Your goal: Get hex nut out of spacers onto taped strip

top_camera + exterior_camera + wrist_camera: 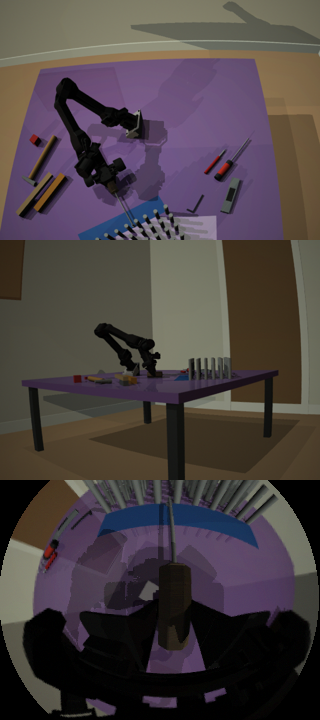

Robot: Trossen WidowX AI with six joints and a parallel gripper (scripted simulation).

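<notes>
arm folded at a high elbow, forearm sloping down, claw (112, 186) (154, 374) (174, 602) pitched down low over bench (206, 103) (155, 389) (250, 580), fingers clamped partway open on a handle

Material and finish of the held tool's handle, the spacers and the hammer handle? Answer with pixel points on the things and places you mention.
Held tool's handle (112, 187) (154, 374) (174, 592): probably matte wood, brown and faceted. Spacers (155, 211) (206, 368): likely satin metal, grey. Hammer handle (43, 156) (95, 379): seemingly smooth wood, tan.

A purple table (232, 98) (108, 387) (250, 580) with dark square legs stands on an orange-brown floor (294, 77) (77, 459). Dim light leaves shadows on the floor. Greyish walls (77, 23) (85, 291) rise behind, with pale baseboards and a tall brown panel (261, 317).
</notes>
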